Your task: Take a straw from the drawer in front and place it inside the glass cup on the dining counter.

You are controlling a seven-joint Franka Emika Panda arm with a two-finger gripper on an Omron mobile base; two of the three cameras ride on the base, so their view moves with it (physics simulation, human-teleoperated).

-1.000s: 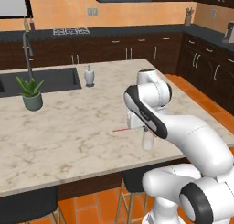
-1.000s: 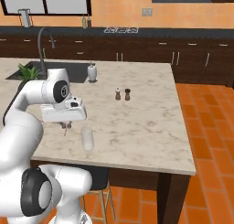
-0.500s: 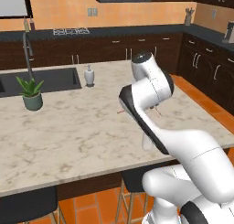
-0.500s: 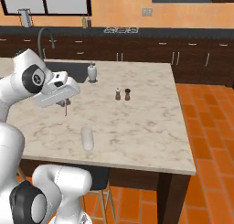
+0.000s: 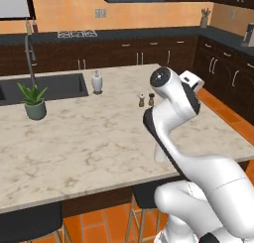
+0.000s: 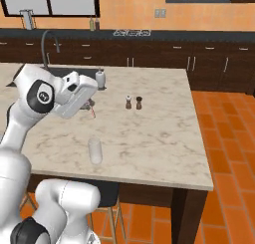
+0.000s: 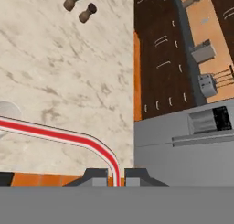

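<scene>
Looking from the right base, the glass cup (image 5: 159, 151) stands on the dining counter (image 5: 89, 138) near its front edge.

From the right base, the straw (image 6: 92, 110) hangs above and beyond the cup.

In the hand view, the gripper (image 7: 116, 176) pinches the straw, which curves away left toward the cup's rim.

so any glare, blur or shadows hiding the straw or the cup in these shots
Hand view: the straw is sharp, flatly lit, no glare. Right base view: the glass cup is faint against the pale marble dining counter; soft rendering, weak shadows. Left base view: the arm blocks most of it.
</scene>
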